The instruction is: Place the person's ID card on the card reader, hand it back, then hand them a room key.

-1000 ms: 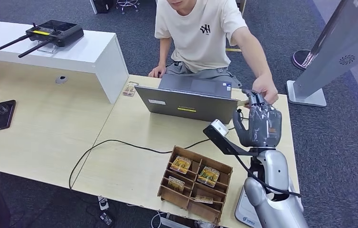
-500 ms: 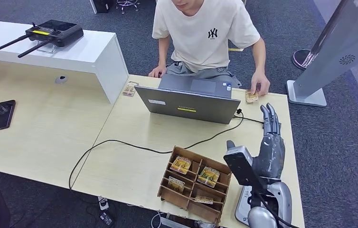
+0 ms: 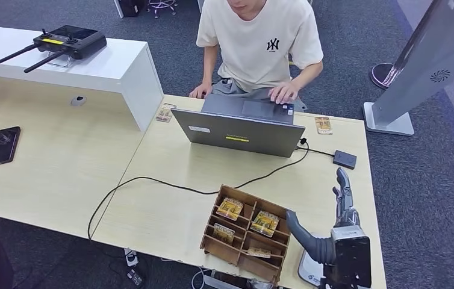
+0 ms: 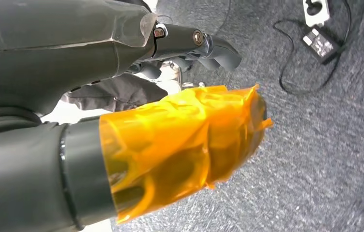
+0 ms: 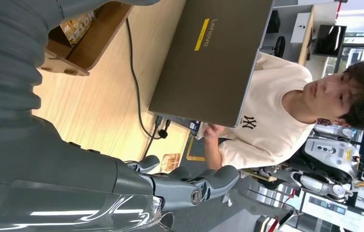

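My right hand (image 3: 338, 236) is low over the table's front right corner, its fingers straight and apart, its thumb out toward the wooden box, and it holds nothing. Its wrist view shows those empty fingers (image 5: 189, 186) too. A card (image 3: 323, 124) lies flat on the table to the right of the laptop, and is seen again as the card (image 5: 170, 162). A small black box (image 3: 344, 159) is cabled to the laptop. A wooden compartment box (image 3: 276, 214) holds several cards. My left hand (image 4: 98, 72) hangs over the floor, empty, its thumb wrapped in orange film.
A person (image 3: 261, 42) sits behind the grey laptop (image 3: 239, 129) with both hands at it. A white flat device (image 3: 307, 270) lies under my right wrist. A black cable (image 3: 152, 180) crosses the table. A phone (image 3: 4, 145) and a controller (image 3: 62, 42) are far left.
My right hand has dropped back from the person's side to the front edge. The person took the card, laid it beside the laptop and moved that hand to the keyboard.
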`<action>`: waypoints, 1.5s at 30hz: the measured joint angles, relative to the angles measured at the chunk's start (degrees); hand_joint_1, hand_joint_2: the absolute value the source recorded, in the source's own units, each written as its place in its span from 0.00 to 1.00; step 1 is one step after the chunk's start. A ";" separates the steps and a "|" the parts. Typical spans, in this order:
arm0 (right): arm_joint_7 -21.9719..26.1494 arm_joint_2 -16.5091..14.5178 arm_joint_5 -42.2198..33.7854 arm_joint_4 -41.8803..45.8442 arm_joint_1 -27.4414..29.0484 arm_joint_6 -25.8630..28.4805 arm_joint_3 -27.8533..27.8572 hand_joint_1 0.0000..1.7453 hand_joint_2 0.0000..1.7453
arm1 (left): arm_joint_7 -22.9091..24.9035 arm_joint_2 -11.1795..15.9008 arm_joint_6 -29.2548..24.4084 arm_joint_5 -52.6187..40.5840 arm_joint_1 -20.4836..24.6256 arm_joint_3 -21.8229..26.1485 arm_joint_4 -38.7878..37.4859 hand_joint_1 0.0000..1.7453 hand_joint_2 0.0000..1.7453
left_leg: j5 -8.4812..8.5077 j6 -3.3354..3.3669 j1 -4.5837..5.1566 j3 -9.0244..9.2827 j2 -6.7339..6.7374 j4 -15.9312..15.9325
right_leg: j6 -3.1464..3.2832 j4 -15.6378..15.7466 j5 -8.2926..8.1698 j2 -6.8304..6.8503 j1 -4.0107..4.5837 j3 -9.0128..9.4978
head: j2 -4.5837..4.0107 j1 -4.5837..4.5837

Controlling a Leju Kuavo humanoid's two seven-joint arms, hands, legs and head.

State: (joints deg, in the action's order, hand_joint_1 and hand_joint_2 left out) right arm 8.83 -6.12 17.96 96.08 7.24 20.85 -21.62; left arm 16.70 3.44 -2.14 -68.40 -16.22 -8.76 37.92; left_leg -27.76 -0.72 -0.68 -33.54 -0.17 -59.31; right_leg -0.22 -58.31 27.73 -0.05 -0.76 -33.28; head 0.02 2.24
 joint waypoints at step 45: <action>-1.53 18.19 15.06 3.19 3.58 7.48 -21.81 1.00 1.00 | -8.99 -11.11 6.71 -21.45 -4.65 26.24 13.64 0.00 0.00 | -0.13 0.06 0.01 0.03 0.00 0.00 | -0.09 0.03 0.07 0.03 0.00 0.07 | 0.00 0.01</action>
State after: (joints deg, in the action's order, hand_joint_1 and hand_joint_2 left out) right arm 7.30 12.07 33.03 99.26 10.83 28.33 -43.43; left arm 7.71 -7.67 4.57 -89.85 -20.87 17.47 51.56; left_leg -27.89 -0.66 -0.66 -33.51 -0.17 -59.32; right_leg -0.31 -58.28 27.81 -0.03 -0.77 -33.21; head 0.02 2.25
